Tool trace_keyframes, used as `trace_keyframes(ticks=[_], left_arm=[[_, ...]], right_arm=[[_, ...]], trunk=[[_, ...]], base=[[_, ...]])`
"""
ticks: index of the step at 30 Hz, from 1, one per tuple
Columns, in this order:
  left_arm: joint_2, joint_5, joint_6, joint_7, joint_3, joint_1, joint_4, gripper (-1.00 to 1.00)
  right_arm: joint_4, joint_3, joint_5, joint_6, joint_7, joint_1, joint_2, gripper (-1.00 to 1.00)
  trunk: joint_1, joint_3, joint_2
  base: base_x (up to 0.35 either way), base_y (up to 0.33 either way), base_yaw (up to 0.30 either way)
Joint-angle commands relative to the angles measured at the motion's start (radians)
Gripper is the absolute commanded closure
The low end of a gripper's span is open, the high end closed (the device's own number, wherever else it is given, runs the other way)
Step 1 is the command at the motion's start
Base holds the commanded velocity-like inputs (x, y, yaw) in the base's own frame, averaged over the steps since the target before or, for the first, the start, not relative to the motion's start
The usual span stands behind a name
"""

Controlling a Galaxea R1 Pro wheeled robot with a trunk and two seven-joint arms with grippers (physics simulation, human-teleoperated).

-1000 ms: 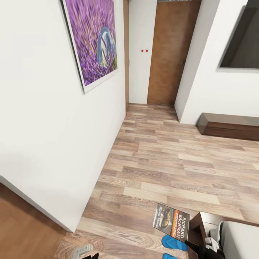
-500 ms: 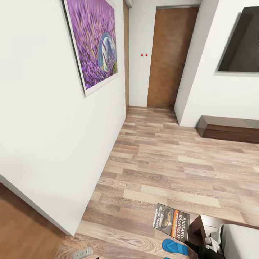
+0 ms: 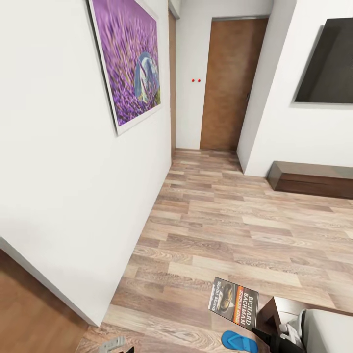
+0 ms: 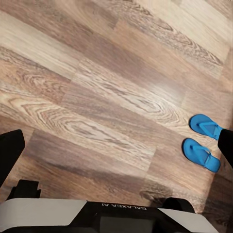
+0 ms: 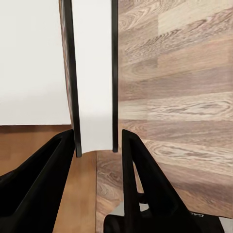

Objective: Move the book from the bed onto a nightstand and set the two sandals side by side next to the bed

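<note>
Blue against the wood-plank floor [image 3: 230, 220], one sandal [image 3: 239, 340] lay at the near edge of the head view, just beside the dark corner of the bed [image 3: 274, 306]. In the left wrist view both sandals [image 4: 206, 141] lay side by side on the planks, close together, and white lettering on the robot's body below them read "GALAXEA AI". The left tool [image 3: 117, 345] barely showed at the head view's near edge, and I could not tell how far it was open. The right tool [image 5: 97, 145] was closed on the book [image 3: 233, 301], its two dark fingers [image 5: 48, 170] pressing either cover at the lower edge, the book seen edge-on between them. In the head view the book was held above the floor, its cover reading "RICHARD BACHMAN" in white and "STEPHEN KING" on an orange band. Farther off stood a long low dark cabinet [image 3: 314, 179] under a dark screen [image 3: 326, 63], a purple flower picture [image 3: 130, 61] on the left wall, and a brown door [image 3: 228, 83].
</note>
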Motion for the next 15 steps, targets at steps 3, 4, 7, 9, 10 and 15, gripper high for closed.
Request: trace_keyframes(ticks=[3, 4, 7, 9, 10, 15], left_arm=[[0.0, 0.009, -0.002, -0.007, 0.004, -0.001, 0.001, -1.0], [0.0, 0.009, -0.003, -0.007, 0.004, -0.001, 0.001, -1.0], [0.0, 0.009, -0.003, -0.007, 0.004, -0.001, 0.001, -1.0], [0.0, 0.009, -0.003, -0.007, 0.004, -0.001, 0.001, -1.0], [0.0, 0.009, -0.003, -0.007, 0.004, -0.001, 0.001, -1.0], [0.0, 0.009, -0.003, -0.007, 0.004, -0.001, 0.001, -1.0]], right_arm=[[0.0, -0.007, 0.0, 0.01, 0.004, -0.001, 0.0, 1.0], [0.0, -0.007, 0.001, 0.01, 0.004, -0.001, 0.0, 1.0], [0.0, -0.006, 0.0, 0.01, 0.004, -0.001, 0.0, 1.0], [0.0, -0.007, 0.0, 0.01, 0.004, -0.001, 0.0, 1.0], [0.0, -0.006, 0.0, 0.01, 0.004, -0.001, 0.0, 1.0], [0.0, -0.006, 0.0, 0.01, 0.004, -0.001, 0.0, 1.0]], trunk=[[0.0, 0.004, -0.001], [0.0, 0.005, -0.001], [0.0, 0.01, -0.001], [0.0, 0.013, -0.001], [0.0, 0.015, -0.001], [0.0, 0.023, -0.001]], base=[[0.0, 0.0, 0.0], [0.0, 0.0, 0.0], [0.0, 0.0, 0.0], [0.0, 0.0, 0.0], [0.0, 0.0, 0.0], [0.0, 0.0, 0.0]])
